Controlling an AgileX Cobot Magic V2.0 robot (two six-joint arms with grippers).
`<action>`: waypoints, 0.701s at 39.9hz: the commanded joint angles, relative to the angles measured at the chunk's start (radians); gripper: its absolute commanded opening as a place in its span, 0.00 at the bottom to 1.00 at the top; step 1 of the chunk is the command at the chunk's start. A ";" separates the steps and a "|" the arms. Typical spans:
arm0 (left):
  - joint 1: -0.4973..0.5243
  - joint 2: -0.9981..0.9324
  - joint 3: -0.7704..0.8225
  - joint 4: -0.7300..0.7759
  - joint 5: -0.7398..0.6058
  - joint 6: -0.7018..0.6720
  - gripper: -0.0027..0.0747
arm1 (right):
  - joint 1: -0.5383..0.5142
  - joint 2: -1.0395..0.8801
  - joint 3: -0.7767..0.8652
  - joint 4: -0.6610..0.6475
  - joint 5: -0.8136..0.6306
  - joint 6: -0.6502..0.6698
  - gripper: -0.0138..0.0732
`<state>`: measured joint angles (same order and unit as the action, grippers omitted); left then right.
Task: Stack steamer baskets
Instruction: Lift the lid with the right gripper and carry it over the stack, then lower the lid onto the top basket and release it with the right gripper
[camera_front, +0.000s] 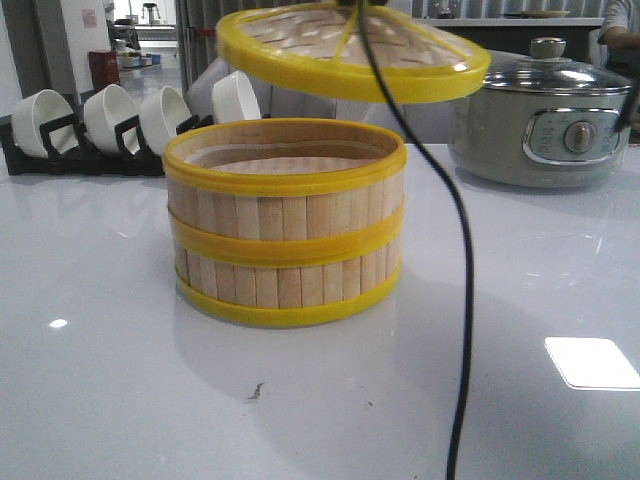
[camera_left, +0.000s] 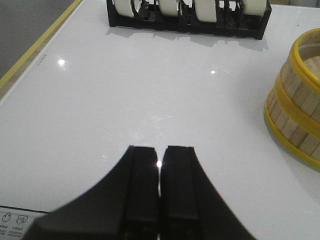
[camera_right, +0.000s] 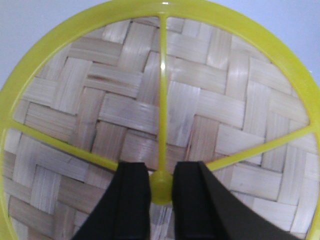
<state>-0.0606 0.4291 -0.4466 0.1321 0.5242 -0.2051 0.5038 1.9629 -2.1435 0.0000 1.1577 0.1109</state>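
We were at the last step: two baskets (camera_front: 285, 225) already stood one on the other on the table (camera_front: 540, 290), open at the top, and the lid (camera_front: 350, 55) hung in the air above them, tilted and offset toward the pot (camera_front: 545, 125). Our right gripper (camera_right: 161, 187) held the lid by the yellow knob at the hub of its spokes, the jaws pinching that knob from both sides. Our left gripper (camera_left: 160, 195) hung low over bare table with its jaws pressed together on nothing, the stack just off to one side and the bowls (camera_front: 130, 115) in their rack behind.

The next move, as we judged it, called for bringing the lid across until it sat centred over the top rim, levelling it, and lowering it squarely before letting go. A tilted lid could catch one edge on the rim and sit crooked. The left arm seemed to have no part in this.
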 joint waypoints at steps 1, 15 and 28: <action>0.001 0.004 -0.027 0.002 -0.085 -0.005 0.14 | 0.032 -0.014 -0.078 -0.014 -0.049 -0.007 0.22; 0.001 0.004 -0.027 0.002 -0.085 -0.005 0.14 | 0.081 0.082 -0.097 -0.051 -0.064 -0.007 0.22; 0.001 0.004 -0.027 0.002 -0.085 -0.005 0.14 | 0.086 0.122 -0.115 -0.067 -0.091 -0.007 0.22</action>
<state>-0.0606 0.4291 -0.4466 0.1321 0.5242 -0.2051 0.5877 2.1495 -2.2189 -0.0479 1.1358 0.1109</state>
